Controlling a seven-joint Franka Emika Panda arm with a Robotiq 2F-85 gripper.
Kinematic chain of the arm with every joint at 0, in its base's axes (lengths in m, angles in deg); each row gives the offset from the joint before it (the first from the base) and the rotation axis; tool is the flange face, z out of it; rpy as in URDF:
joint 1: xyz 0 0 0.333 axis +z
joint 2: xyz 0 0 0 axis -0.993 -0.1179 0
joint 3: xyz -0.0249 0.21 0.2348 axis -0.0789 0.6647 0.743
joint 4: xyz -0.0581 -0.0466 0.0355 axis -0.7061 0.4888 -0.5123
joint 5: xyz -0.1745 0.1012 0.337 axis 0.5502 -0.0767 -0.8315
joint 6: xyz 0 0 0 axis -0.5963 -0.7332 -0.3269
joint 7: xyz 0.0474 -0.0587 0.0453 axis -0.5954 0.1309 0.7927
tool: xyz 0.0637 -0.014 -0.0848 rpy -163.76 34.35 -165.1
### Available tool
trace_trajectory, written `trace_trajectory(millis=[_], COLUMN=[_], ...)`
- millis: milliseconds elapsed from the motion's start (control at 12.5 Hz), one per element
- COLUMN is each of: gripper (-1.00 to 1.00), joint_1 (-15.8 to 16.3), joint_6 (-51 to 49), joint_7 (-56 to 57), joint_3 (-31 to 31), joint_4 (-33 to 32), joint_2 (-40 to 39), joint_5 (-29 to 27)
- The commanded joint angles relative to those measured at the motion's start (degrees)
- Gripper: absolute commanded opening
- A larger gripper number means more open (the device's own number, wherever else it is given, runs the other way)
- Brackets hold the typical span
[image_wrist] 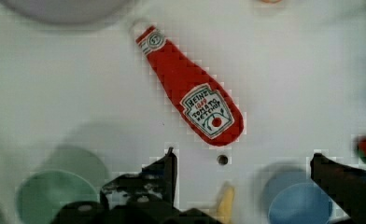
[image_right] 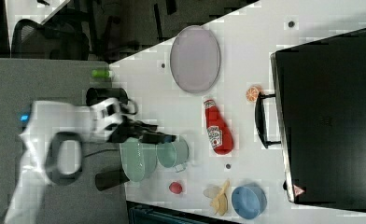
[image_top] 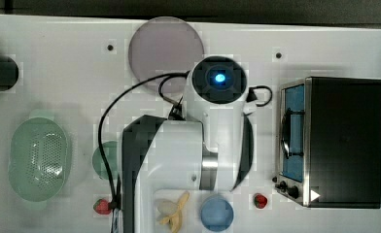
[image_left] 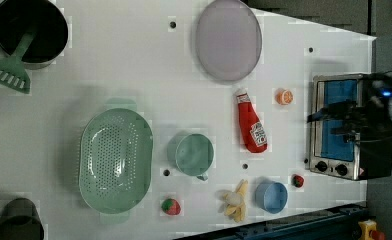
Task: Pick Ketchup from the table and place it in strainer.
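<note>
Wrist view: red ketchup (image_wrist: 190, 105), white-capped, lying flat.

On the white desk (image_left: 109, 60), a red ketchup (image_left: 251, 125) bottle with a white cap and a white label with dark lettering. The strainer (image_left: 115, 160) is pale mint green, its bottom dotted with holes. The cup (image_left: 193, 155) is green, the plate (image_left: 228, 39) grey-lilac, the bowl (image_left: 271, 196) blue, the banana (image_left: 236, 201) yellow. The toaster oven (image_left: 346, 127) is silver and black.

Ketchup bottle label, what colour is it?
White with dark lettering on the red ketchup bottle; clearest in the wrist view.
</note>
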Motion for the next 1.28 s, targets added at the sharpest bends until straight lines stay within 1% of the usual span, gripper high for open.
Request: trace_trajectory(millis=[80, 240, 400, 560, 720, 800, 1280], gripper=[1.0, 1.0, 1.0, 1.0, 1.0, 1.0, 1.0], joint_1=[-0.2, -0.16, -0.05, 0.3, 0.53, 0.59, 1.22], joint_6=[6.36, 12.84, 19.09, 23.29, 27.81, 29.98, 37.19], joint_7=[19.5, 24.75, 25.5, 25.49, 25.5, 25.52, 25.49], joint_3=[0.35, 0.8, 0.85, 0.86, 0.86, 0.89, 1.02], joint_4=[-5.21, -8.97, -12.04, -13.69, -13.93, -13.88, -14.27], joint_2=[0.72, -0.73, -3.07, -6.15, -9.95, -11.84, -20.05], joint_5=[-0.39, -0.39, -0.37, 0.39, 3.62, 4.09, 4.09])
